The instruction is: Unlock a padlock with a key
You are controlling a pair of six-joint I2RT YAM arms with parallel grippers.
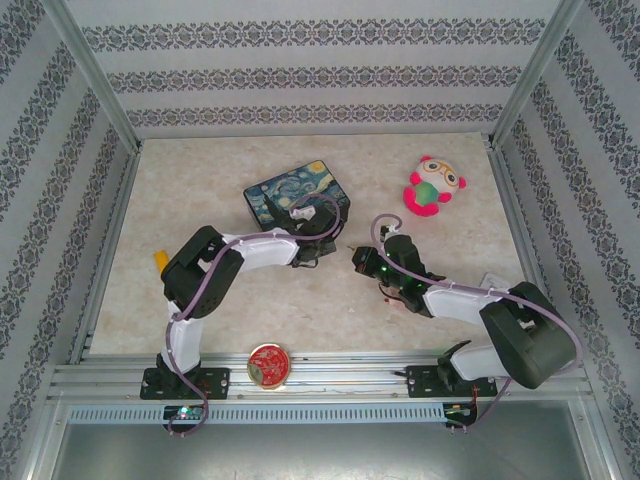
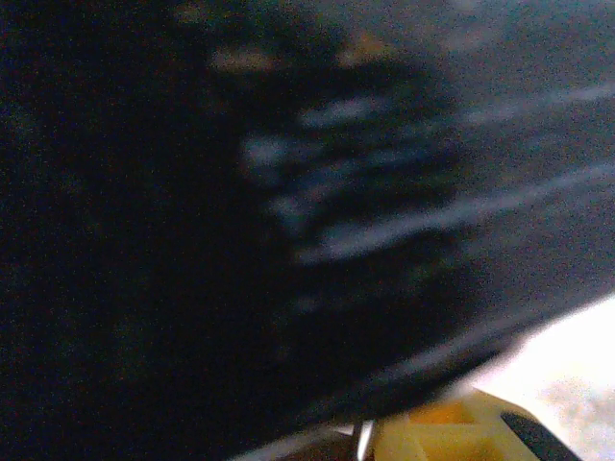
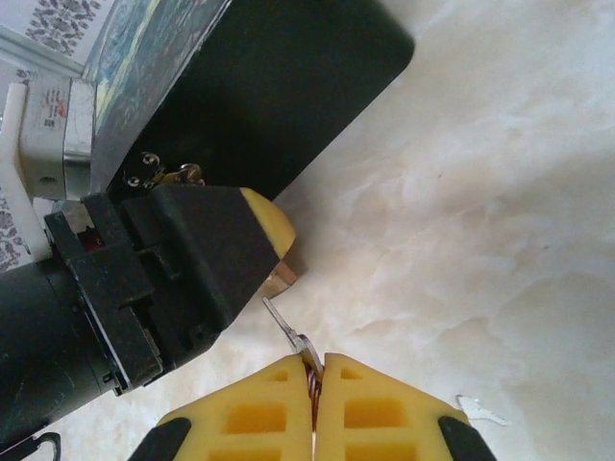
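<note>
Item, padlock (image 3: pixel 284 279): we record a small brass corner showing from beneath the yellow fingertip of the left claw (image 3: pixel 269 226), just above the table (image 3: pixel 461 240) and close beside the dark flank of the box (image 3: pixel 279 86); the rest of its body is hidden. Item, key (image 3: pixel 286 325): a thin silvery blade, its head pinched between the two yellow fingers of the right claw (image 3: pixel 314 370), which are pressed together on it; the blade tip points up and to the left at the padlock, near it but apart. Item, left claw: we see one finger only, so we cannot tell whether it is clamped on the padlock or merely over it. From above, the left claw (image 1: pixel 322 242) sits at the near right corner of the box (image 1: pixel 290 192), whose lid bears a blue swirling night-sky painting, and the right claw (image 1: pixel 356 258) faces it from the right, the two tips near each other at mid-table. Item, left wrist view: a dark blurred surface up close, with a yellow fingertip (image 2: pixel 432 437) at the lower edge. Other stock on the table (image 1: pixel 250 300): a pink plush toy (image 1: pixel 432 187) at the far right, well apart from the arms; a red round tin (image 1: pixel 268 364) at the near edge between the bases; a small yellow object (image 1: pixel 160 261) beside the left arm's elbow.
</note>
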